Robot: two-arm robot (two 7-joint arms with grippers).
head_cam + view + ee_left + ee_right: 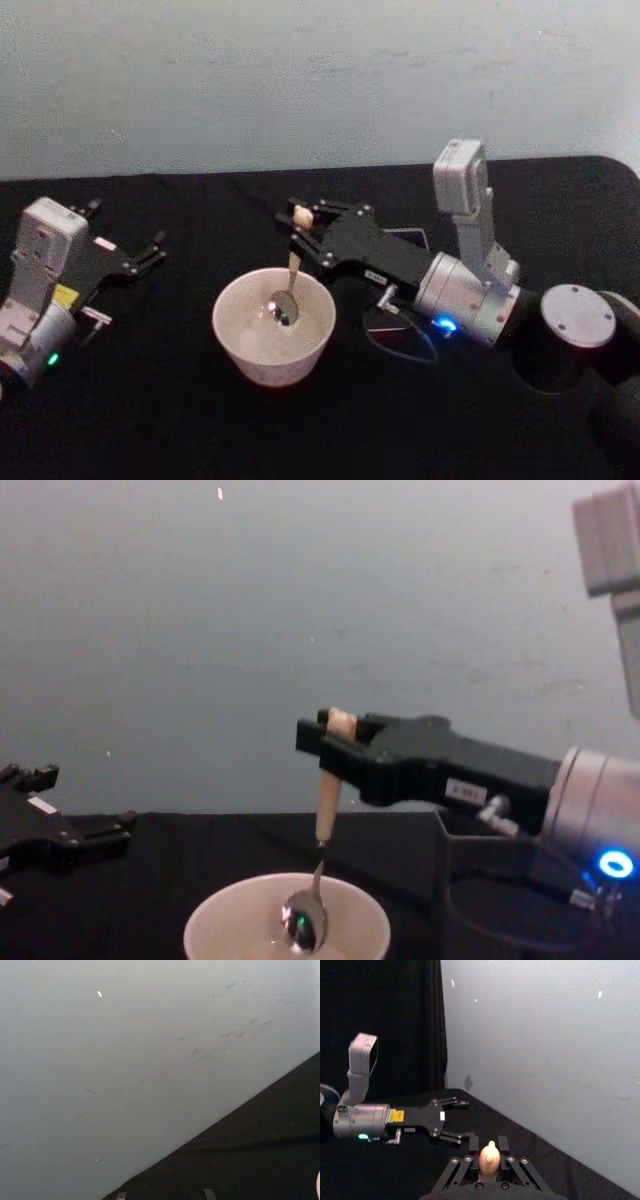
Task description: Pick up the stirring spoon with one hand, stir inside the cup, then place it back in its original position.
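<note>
Right gripper [300, 228] is held over the desk [150, 420], just above the far rim of the cup [270, 365]. Jaws are clamped on the stirring spoon [290, 280] high on its beige handle, with the knobby tip left sticking out above them. The spoon is hung near upright, slightly tilted, and its metal bowl is placed inside the cup, below rim level. Contact between the bowl and the cup floor can't be made out, and neither can any contents.

In the chest view the right gripper [325, 742] and spoon [327, 800] are seen side-on. The cup [200, 930] is cut off by the lower frame edge, so just the rim and upper wall are seen.

In the right wrist view the spoon's knob [489, 1157] is seen between the right gripper's [490, 1147] links; the rest of the spoon is hidden by the gripper body.

Left gripper [125, 228] is parked low at the desk's left side, well apart from the cup, with jaws apart and nothing held. It is also caught in the right wrist view [465, 1119] and, partly cut off, at the chest view's left edge [75, 800].

In the left wrist view, the grey wall [125, 1060] and a strip of black desk [260, 1160] are seen.
</note>
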